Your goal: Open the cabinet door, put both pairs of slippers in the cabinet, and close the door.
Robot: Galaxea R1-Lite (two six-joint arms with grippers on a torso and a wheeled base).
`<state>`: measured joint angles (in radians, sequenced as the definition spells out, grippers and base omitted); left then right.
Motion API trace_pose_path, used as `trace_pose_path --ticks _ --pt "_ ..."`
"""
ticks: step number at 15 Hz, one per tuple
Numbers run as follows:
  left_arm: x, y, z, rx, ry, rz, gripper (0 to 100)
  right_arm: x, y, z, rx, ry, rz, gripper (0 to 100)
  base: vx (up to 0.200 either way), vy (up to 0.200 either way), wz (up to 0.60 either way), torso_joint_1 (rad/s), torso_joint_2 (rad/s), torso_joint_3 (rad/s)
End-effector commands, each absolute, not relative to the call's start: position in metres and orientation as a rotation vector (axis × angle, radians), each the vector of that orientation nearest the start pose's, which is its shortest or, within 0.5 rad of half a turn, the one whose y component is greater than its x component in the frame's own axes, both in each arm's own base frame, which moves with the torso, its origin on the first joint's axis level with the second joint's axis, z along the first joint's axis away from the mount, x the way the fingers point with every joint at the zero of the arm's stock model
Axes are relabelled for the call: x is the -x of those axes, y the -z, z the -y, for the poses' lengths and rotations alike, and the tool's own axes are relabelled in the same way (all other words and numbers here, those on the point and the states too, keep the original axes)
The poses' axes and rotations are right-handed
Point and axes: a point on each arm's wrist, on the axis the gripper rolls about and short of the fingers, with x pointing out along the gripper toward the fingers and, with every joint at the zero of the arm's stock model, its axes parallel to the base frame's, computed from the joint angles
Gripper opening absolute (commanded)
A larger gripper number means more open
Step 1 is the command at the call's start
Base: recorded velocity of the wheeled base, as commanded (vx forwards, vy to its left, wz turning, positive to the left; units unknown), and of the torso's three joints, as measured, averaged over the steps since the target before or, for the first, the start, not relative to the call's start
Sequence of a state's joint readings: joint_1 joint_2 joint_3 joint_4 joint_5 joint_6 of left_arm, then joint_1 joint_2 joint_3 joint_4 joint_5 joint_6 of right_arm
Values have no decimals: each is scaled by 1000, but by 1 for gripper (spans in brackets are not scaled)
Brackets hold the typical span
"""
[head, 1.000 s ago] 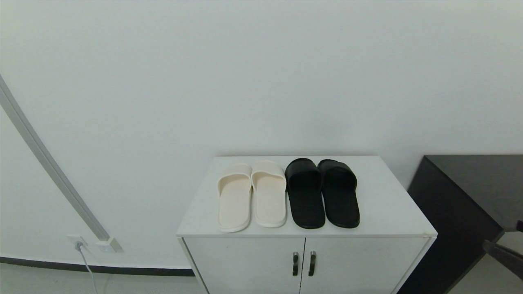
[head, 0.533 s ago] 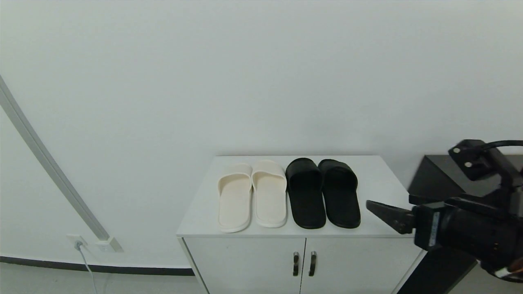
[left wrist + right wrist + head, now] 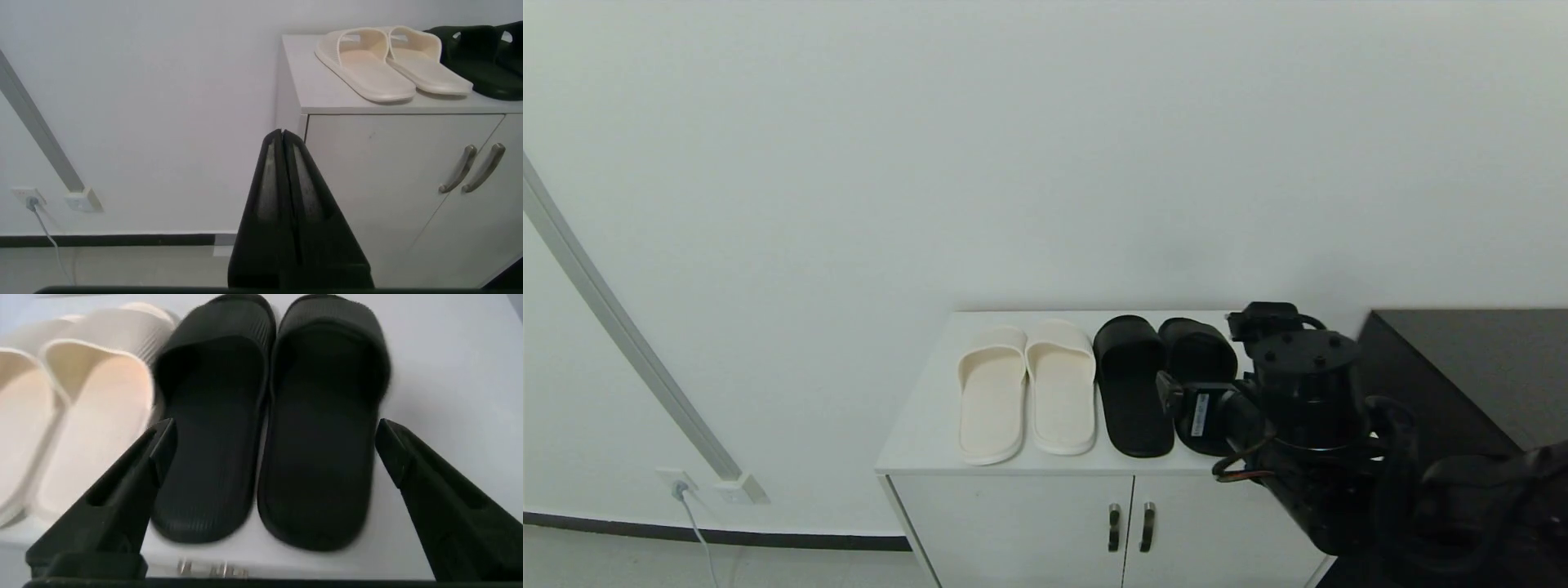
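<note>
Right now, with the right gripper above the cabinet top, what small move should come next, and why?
Probably lower the right gripper straight down around the black slippers. It hangs open above them, one finger at each outer side of the pair. The cabinet doors are shut, so the shut left gripper would have to open one.

A plain white wall fills the background. A grey strip runs slantwise down it on the left and ends at a small white box low on the wall. Just beside that box sits a white socket with a plug in it, and a pale cable hangs from the plug toward the floor. A black skirting band lines the foot of the wall. On the right stands a black piece of furniture with a flat top.
</note>
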<state>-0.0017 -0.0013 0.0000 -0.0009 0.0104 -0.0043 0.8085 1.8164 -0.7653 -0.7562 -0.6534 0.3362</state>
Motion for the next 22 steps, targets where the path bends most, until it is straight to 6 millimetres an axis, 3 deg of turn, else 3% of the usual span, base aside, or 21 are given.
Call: trace_pose_path --ticks 1,7,12,22 --pt "23 -75 0 5 -9 0 0 -254 -116 -240 -86 -81 -281 100 0 0 0 0 0 0" --pt "23 -75 0 5 -8 0 0 -293 -103 -246 -48 -41 -271 100 0 0 0 0 0 0" --pt "23 -75 0 5 -6 0 0 -323 -100 -262 -15 -62 -219 100 0 0 0 0 0 0" --pt "23 -75 0 5 -5 0 0 -355 -99 -253 -47 -39 -195 100 0 0 0 0 0 0"
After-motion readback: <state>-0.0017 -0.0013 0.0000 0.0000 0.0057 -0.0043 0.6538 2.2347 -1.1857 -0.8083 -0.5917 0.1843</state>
